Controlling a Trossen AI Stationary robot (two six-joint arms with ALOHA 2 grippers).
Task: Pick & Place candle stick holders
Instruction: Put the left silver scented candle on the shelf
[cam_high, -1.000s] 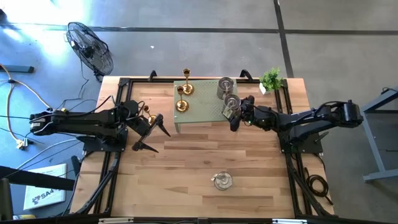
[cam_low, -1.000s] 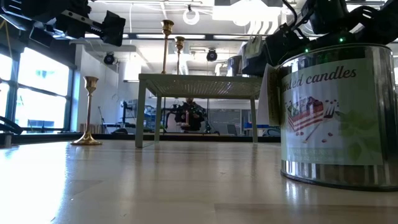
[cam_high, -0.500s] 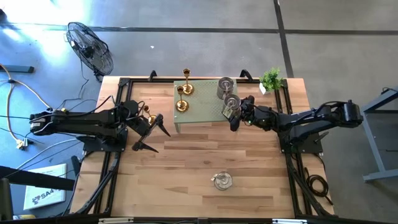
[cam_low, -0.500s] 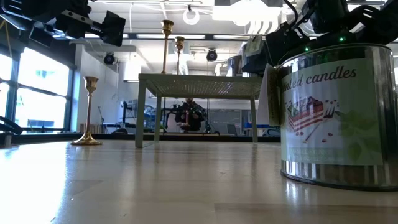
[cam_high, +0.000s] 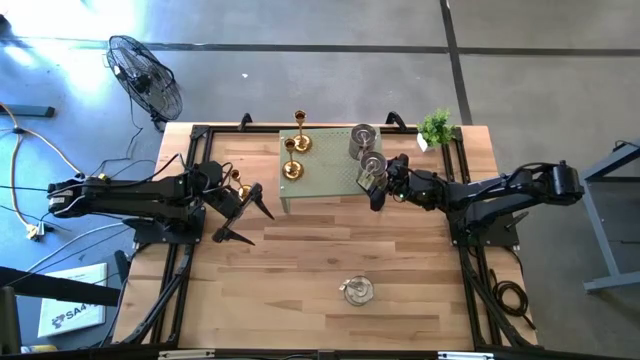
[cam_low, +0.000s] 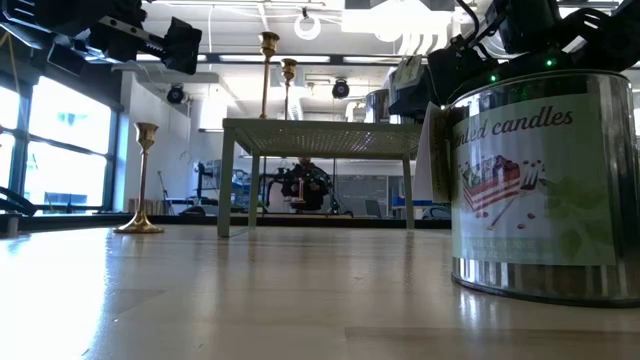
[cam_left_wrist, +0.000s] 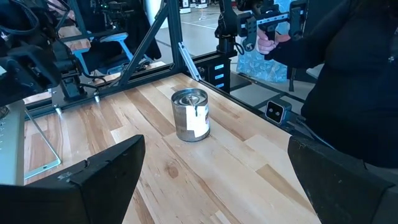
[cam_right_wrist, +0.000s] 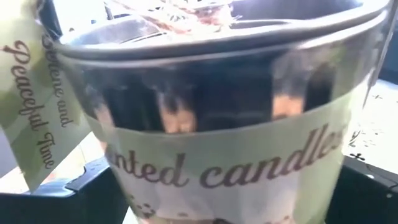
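The right gripper (cam_high: 376, 186) is positioned at the near right corner of the raised mesh shelf (cam_high: 325, 180), fingers spread wide around a silver candle tin (cam_high: 372, 168) standing there; the right wrist view shows that tin (cam_right_wrist: 205, 118) filling the space between them, contact not discernible. A second tin (cam_high: 362, 140) stands behind it on the shelf. Two brass candlesticks (cam_high: 292, 158) occupy the shelf's left side. The left gripper (cam_high: 243, 212) hovers with fingers released, just beside a brass candlestick (cam_high: 239, 182) on the table (cam_high: 300, 270). A third tin (cam_high: 357, 291) stands apart near the table's front.
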